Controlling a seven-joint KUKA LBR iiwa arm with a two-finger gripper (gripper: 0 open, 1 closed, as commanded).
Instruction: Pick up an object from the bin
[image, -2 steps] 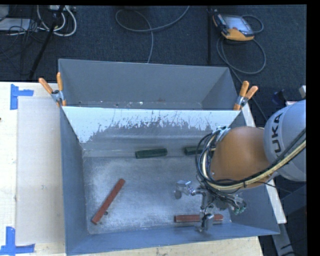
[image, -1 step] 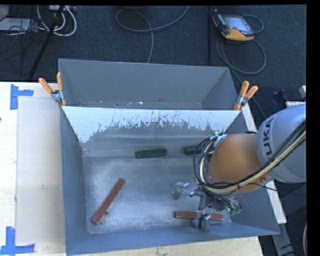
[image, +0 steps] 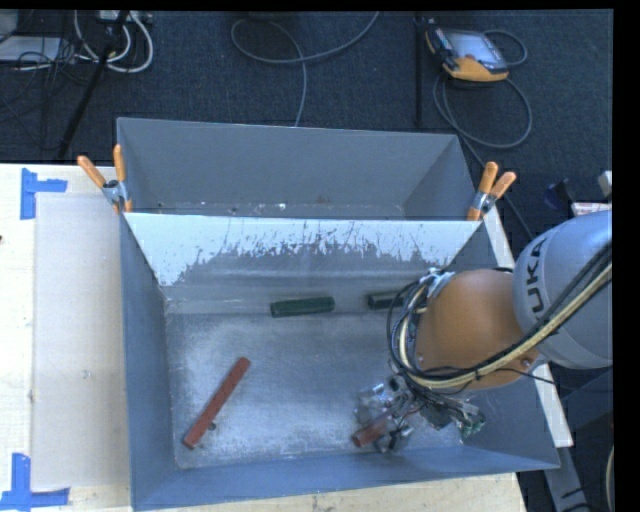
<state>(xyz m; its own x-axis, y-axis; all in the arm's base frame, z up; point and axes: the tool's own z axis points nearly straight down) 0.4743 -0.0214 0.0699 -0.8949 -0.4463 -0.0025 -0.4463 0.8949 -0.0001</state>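
the gripper is seen in the lower right of the grey bin, down near the floor and close to the front wall. a small reddish-brown block is found right at its tip; whether it is touched or merely beside it cannot be told. whether the gripper is open or closed cannot be told either, as it is partly covered by the orange cover and the cables of the arm. a long reddish-brown stick is laid slantwise in the lower left of the floor, well apart from the gripper. a dark green bar is laid flat along the back of the floor, and a shorter dark green piece is seen to its right, partly hidden by the cables.
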